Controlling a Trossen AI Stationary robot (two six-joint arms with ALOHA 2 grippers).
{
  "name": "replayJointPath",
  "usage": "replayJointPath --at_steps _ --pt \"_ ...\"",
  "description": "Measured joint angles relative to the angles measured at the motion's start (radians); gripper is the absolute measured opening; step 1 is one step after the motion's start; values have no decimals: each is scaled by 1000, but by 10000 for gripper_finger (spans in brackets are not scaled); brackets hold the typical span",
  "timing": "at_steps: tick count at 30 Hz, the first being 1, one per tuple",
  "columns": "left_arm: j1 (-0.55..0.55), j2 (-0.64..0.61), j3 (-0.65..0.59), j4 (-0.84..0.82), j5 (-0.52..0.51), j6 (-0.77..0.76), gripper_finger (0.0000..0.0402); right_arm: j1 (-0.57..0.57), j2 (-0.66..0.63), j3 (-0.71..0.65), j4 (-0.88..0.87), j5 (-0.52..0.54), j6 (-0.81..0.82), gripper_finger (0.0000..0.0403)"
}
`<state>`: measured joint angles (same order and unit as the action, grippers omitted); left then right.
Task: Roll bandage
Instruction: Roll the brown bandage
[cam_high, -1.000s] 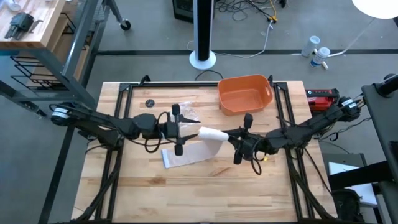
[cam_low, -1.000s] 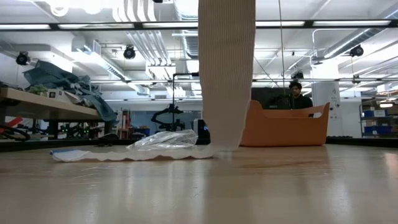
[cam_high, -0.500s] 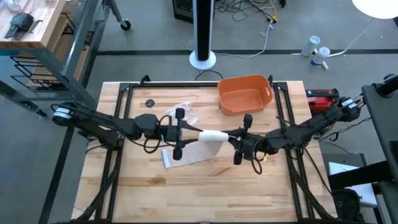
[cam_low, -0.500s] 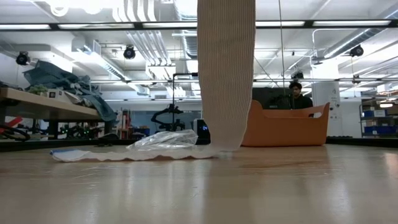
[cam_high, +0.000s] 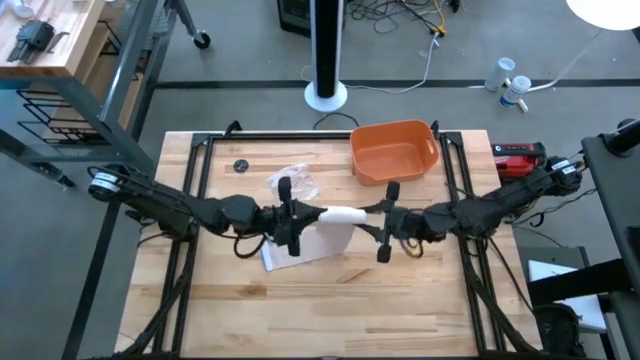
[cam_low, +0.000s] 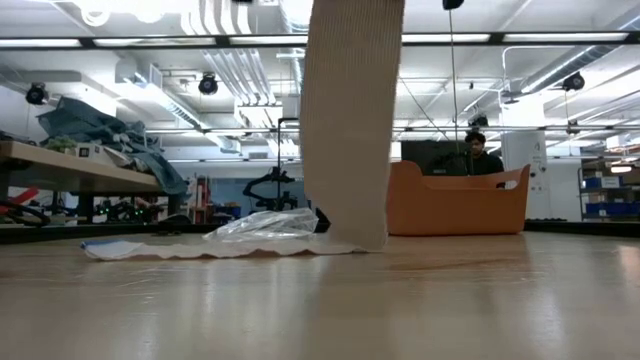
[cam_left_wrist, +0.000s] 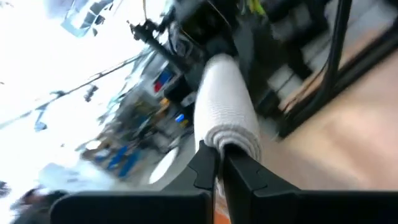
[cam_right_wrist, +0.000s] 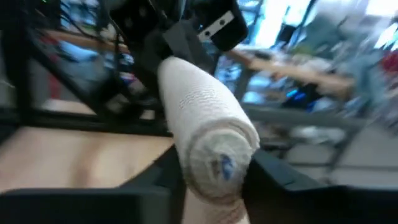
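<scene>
Since a second ago: left gripper (cam_high: 296, 216) moved right, now clamped tight on the left end of the off-white gauze bandage (cam_high: 341, 214); earlier stood open and short of it. Left wrist view confirms: dark fingers (cam_left_wrist: 208, 168) pinched together on the fold at the roll's end. Right gripper (cam_high: 378, 222) at the roll's right end, previously squeezed on it, now loosened; in the right wrist view fingers stand either side of the roll (cam_right_wrist: 208, 140), apparently parted from it, contact not certain. Hanging strip (cam_low: 348, 120) shifted slightly left in the low view.

Bandage position: roll held above mid-table between both grippers, loose tail dropping to the wooden table (cam_high: 330, 300) and lying flat toward the near left.

Counts:
- One bandage.
- One crumpled clear plastic wrapper (cam_high: 293, 180), far side of the left gripper.
- One orange plastic tub (cam_high: 393, 150), far edge of table, right of centre.
- One small dark round object (cam_high: 240, 166), far left.
- Two arms, two grippers.
- One person (cam_low: 481, 151) seated beyond the tub, low view.
</scene>
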<state>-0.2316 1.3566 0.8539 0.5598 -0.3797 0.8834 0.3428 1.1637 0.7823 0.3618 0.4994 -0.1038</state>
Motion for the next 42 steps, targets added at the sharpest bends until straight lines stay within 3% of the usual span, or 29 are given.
replayJointPath --at_steps 5,8,13,19,24,42 --pt "-17 -25 0 -10 -41 160 1 -70 -90 0 -153 -230 211 203" --pt "-25 -43 0 -7 -34 258 1 -102 -129 0 -228 -300 286 228" --pt "-35 -46 1 -79 -22 449 0 -123 -186 0 -283 -299 326 257" --pt "-41 -17 1 -102 -34 621 0 -105 -198 0 -314 -236 134 273" --pt "-42 5 1 -78 -142 807 0 -101 -149 2 -320 -177 51 274" --pt "-53 12 1 -6 -124 821 0 -99 -32 77 -260 -133 -71 263"
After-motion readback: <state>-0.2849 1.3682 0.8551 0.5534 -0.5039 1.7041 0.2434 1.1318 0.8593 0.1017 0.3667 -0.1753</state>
